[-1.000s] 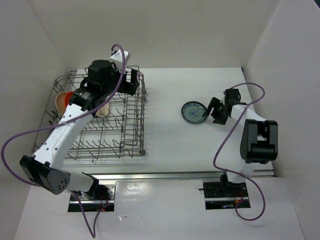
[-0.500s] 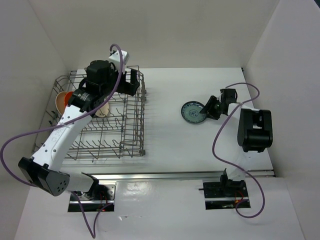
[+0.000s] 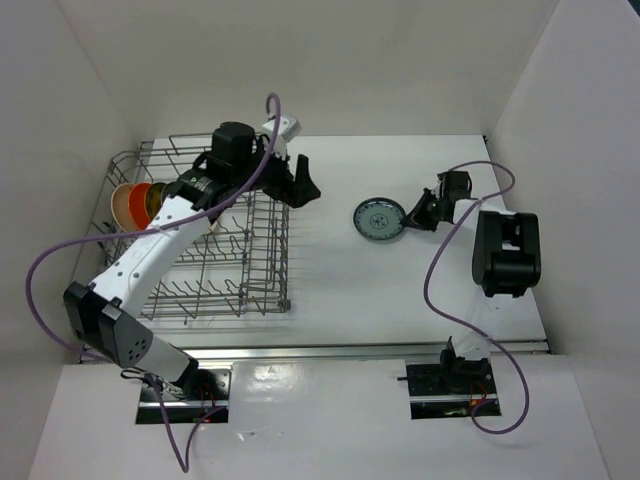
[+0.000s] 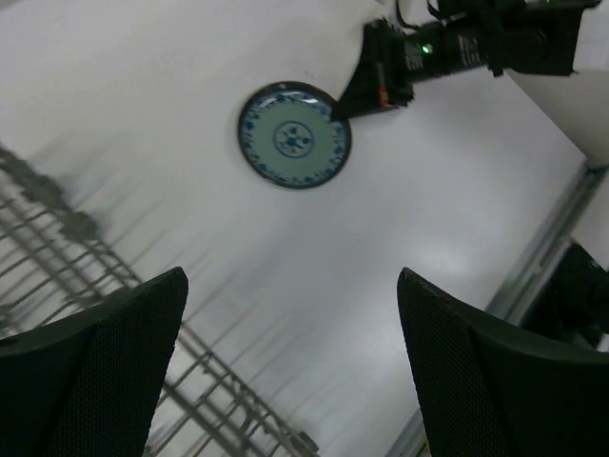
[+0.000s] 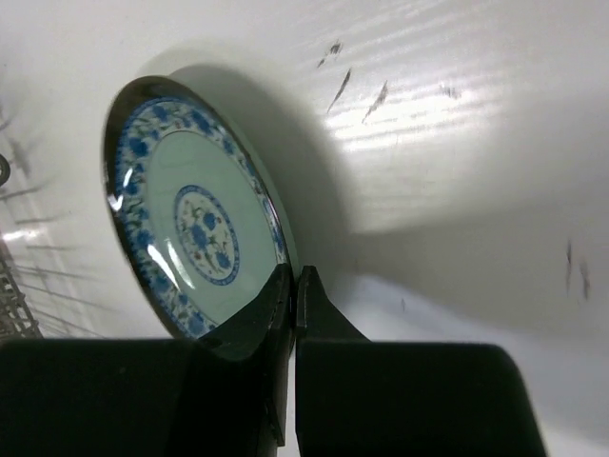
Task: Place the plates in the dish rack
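A white table point(image 3: 330, 270) sits between plain white walls. On its bare right half is a teal-blue plate point(image 3: 380, 218), well apart from the dish rack point(image 3: 262, 292). The right gripper point(image 3: 412, 212) meets the plate's right edge. In the right wrist view its fingers point(image 5: 238, 333) are pressed almost together on the near rim, and the plate looks tilted, with a shadow behind it. The left gripper point(image 3: 300, 188) hangs above the table just past the rack's right wall. Its fingers point(image 4: 105, 371) are spread wide and hold nothing, with the plate in view beyond them. At the rack's left end an orange plate point(image 3: 122, 204) stands on edge, with a brown plate point(image 3: 155, 200) just beside it.
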`<act>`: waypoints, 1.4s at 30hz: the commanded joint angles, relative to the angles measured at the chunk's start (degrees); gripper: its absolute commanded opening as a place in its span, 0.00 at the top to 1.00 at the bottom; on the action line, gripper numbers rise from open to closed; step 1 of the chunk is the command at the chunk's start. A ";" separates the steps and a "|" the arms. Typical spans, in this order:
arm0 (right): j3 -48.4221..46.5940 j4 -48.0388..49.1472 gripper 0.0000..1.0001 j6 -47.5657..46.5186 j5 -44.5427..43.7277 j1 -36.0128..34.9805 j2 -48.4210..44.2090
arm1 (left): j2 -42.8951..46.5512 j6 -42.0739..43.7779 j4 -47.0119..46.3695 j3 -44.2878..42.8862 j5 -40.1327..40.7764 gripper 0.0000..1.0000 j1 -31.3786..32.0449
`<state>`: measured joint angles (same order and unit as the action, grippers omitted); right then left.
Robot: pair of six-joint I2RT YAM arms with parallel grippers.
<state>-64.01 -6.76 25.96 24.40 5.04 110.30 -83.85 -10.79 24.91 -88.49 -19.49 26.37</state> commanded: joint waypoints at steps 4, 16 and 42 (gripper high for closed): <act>-3.05 -10.02 1.00 -4.86 -4.72 -0.03 -18.26 | -6.39 -3.88 -2.75 -3.26 -11.17 0.05 2.63; 2.74 -10.02 1.00 -5.04 8.47 -3.45 -35.50 | -16.15 -9.44 -10.06 -7.48 -20.15 0.10 3.16; 0.99 -12.83 0.72 -6.09 12.69 -8.11 -42.54 | -21.01 -8.73 -5.66 -13.46 -17.88 1.00 4.83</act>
<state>-61.19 -19.84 18.35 35.24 -2.11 67.96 -104.95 -21.41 20.62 -98.50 -36.56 29.71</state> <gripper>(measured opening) 0.220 0.025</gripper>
